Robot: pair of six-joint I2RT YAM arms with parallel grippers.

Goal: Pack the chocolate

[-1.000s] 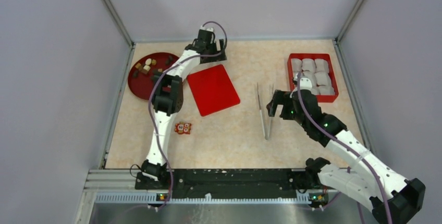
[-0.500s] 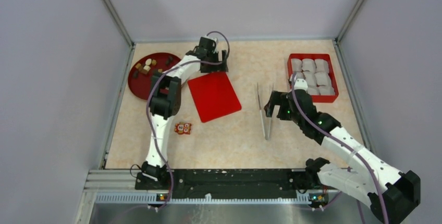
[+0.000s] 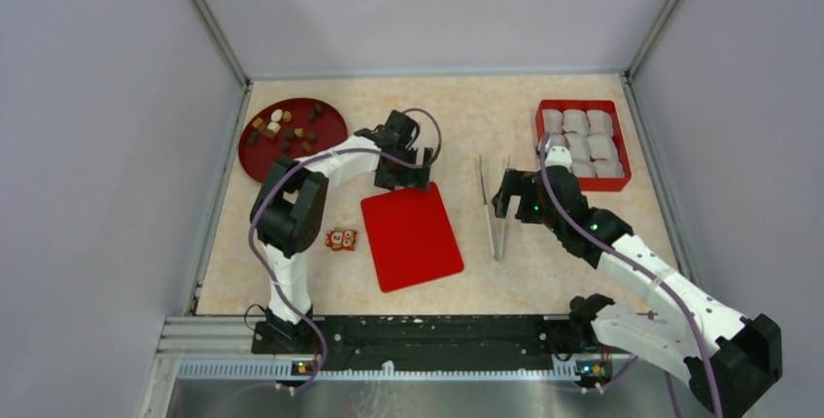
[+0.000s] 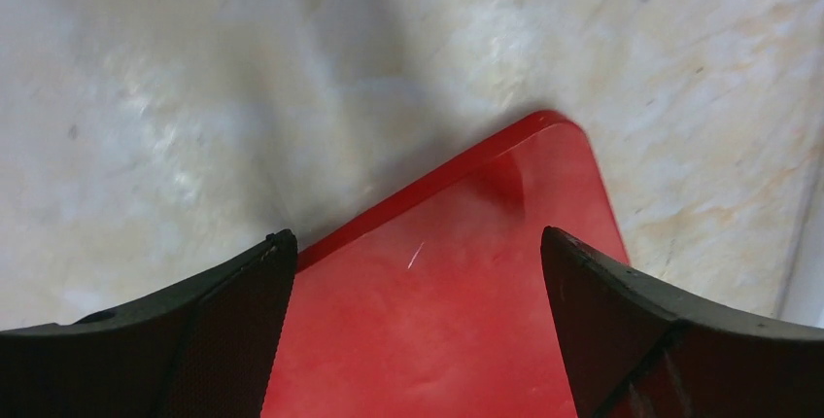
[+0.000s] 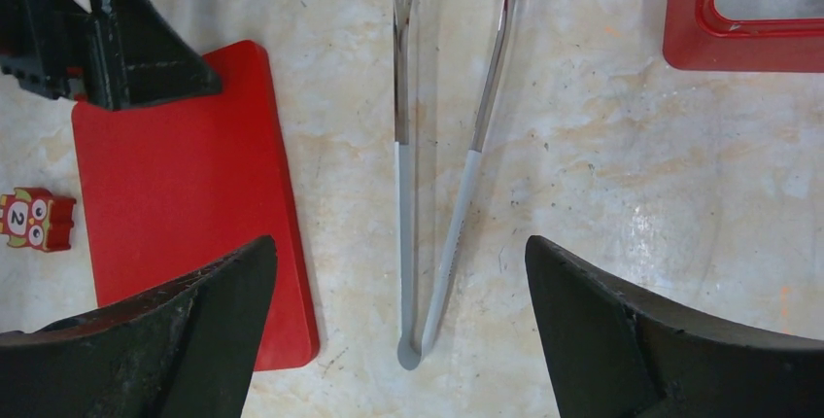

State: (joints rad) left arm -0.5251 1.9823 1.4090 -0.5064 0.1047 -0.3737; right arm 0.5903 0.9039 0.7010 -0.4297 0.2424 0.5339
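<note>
Chocolate pieces (image 3: 284, 125) lie in a loose scatter on the round dark-red plate (image 3: 257, 160) at the far left of the table (image 3: 457, 107), well apart from the right arm. None is packed yet. The red box (image 3: 623, 146) at far right holds white paper cups (image 3: 579, 138).

The left gripper (image 3: 406, 173) stands at the far edge of the flat red lid (image 3: 413, 238). Its jaws are spread wide and grasp nothing. The right gripper (image 3: 505, 196) hovers over the steel tweezers (image 3: 497, 214), also released and empty.

I judge the step in hand to be pushing the red lid nearer with the left gripper. To take up the tweezers well I would come straight down with the two legs centred between the fingers. I would clamp across the grey-sleeved part, ahead of the joined end, so that a squeeze closes the tips. The legs splay apart, so an off-centre descent risks catching only one of them.

The right wrist view shows that the sleeved legs meet at the near end and the bare tips point away. It also shows the patterned packet (image 5: 34, 221) just beside the lid. The left wrist view shows only a rounded lid corner between the black fingers (image 4: 204, 330). I cannot tell from it whether they touch the lid. Only the overhead view shows the plate and the cups.
</note>
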